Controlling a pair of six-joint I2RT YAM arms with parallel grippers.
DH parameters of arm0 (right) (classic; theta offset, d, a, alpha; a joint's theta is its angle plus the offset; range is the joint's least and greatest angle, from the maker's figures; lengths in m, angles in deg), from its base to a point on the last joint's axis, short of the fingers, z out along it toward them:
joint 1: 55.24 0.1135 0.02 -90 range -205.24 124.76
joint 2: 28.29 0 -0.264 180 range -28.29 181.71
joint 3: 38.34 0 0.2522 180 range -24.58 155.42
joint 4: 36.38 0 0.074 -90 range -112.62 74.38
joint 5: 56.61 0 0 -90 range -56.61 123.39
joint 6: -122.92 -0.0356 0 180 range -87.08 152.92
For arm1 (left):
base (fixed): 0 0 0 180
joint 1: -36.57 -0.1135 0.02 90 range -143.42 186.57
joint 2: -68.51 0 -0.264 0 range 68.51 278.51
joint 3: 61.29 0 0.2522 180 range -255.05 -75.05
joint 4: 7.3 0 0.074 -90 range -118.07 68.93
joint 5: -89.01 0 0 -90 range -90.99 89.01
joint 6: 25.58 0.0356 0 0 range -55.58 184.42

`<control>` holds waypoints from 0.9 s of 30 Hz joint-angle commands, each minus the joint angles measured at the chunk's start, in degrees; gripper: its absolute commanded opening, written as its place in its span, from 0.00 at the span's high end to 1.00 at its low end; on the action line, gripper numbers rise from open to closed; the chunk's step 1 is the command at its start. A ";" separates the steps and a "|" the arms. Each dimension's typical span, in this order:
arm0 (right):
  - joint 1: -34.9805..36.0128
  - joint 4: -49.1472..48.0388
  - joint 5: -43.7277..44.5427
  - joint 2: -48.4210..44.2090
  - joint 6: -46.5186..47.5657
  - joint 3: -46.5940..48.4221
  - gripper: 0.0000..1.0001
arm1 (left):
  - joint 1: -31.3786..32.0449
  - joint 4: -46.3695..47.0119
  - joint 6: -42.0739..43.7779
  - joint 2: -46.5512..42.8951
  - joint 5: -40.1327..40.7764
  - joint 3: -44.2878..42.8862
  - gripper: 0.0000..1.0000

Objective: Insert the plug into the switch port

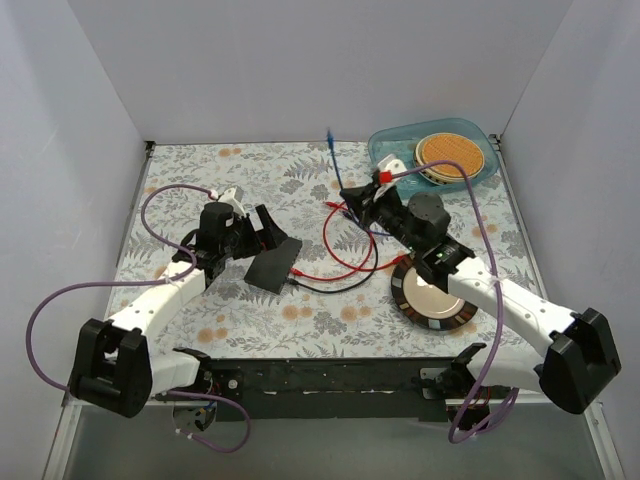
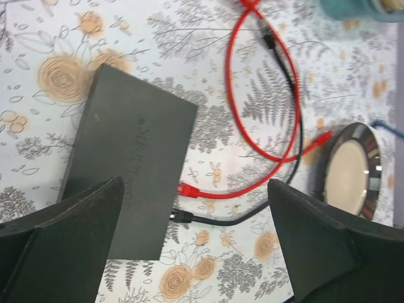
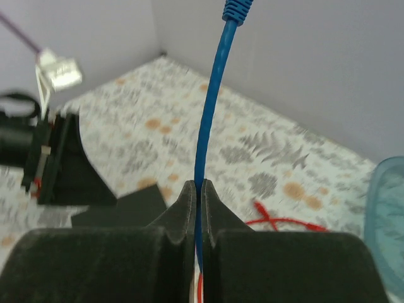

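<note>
The right hand (image 3: 197, 184) is pinched tight on a thin blue cable (image 3: 208, 113). The cable rises in a smooth, slightly bowed line above the fingers to its ribbed blue plug (image 3: 237, 7), held up off the table (image 1: 250, 180), which has a cloth printed with grey ferns and orange blossoms.

The left hand (image 1: 265, 232) hovers over the switch box (image 2: 132, 158), a flat, matte-black rectangular slab, with its broad dark fingers (image 2: 69, 240) spread wide apart and touching nothing. The box lies at an angle on the table. A red plug (image 2: 188, 189) and a black plug (image 2: 182, 216) lie at one long edge, but the sockets along it cannot be made out.

The glossy red cable (image 2: 252, 95) curls in a loop beside the black cable (image 2: 297, 139). A round dish (image 1: 432, 295), dark-rimmed with a pale centre, sits near the right arm. A translucent teal tray (image 1: 385, 150) stands in the far corner.
</note>
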 commanded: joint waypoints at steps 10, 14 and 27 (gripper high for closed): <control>-0.10 7.10 -34.16 11.04 2.82 -5.51 0.99 | 0.04 14.04 -5.06 -6.87 -7.42 2.63 0.02; -0.02 5.78 -34.16 11.31 2.29 -6.84 0.99 | 0.04 16.94 -7.17 -6.34 -8.04 3.68 0.02; -0.02 7.18 -35.04 11.31 1.41 -7.63 0.99 | 0.04 21.60 -8.58 -4.49 -13.67 2.45 0.13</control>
